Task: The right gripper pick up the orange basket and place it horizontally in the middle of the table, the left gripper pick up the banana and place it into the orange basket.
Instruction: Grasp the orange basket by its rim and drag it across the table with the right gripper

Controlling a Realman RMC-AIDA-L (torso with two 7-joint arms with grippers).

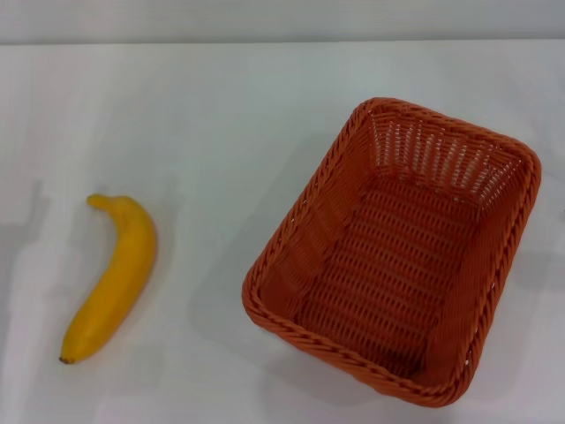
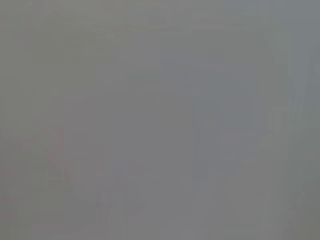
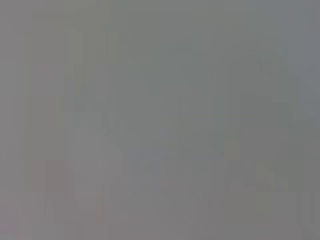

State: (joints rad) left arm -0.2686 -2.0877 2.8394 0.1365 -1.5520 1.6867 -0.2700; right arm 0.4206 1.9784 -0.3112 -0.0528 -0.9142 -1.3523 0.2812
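Neither the right pincer nor the left pincer shows in any view, and both wrist views give only a blank grey field, so I cannot tell whether their fingers stand apart or together. The orange basket (image 1: 397, 256) sits empty on the white counter (image 1: 221, 115), on the robot's right side, skewed so that its long sides run diagonally, not straight across. The banana (image 1: 113, 278) lies well apart from it on the robot's left, stem end away from the robot and dark tip toward it. Nothing appears to have been done yet, and the first step is probably the basket. To do it well, the right pincer should likely take the braided rim at one long side, lift enough to clear the counter, then turn the basket so its length runs crosswise at the middle. Nothing stands between basket and centre; the banana lies off to one side.
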